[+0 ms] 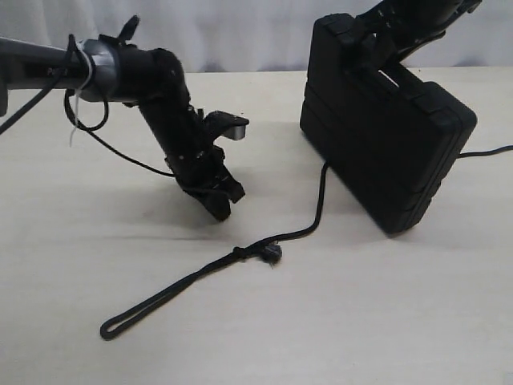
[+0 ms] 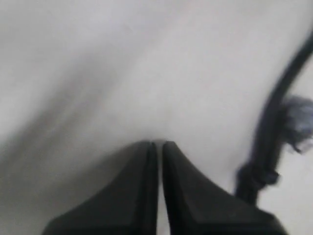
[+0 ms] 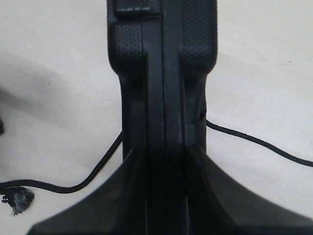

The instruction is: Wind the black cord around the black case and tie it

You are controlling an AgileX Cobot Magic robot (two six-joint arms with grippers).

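The black case (image 1: 393, 136) stands tilted on one corner at the right of the table. My right gripper (image 1: 370, 42) is shut on its upper edge, and in the right wrist view the case (image 3: 164, 73) fills the space between the fingers of that gripper (image 3: 164, 154). The black cord (image 1: 319, 210) runs out from under the case to a frayed knot (image 1: 268, 253) and ends in a loop (image 1: 112, 327). My left gripper (image 1: 227, 204) points down just above the table, left of the cord. It (image 2: 159, 143) is shut on nothing, with the cord's knot (image 2: 259, 174) beside it.
More of the cord (image 1: 485, 151) trails off the case's right side toward the table edge. A thin black arm cable (image 1: 120, 152) hangs under the left arm. The pale tabletop (image 1: 361, 321) lies bare in front of the case.
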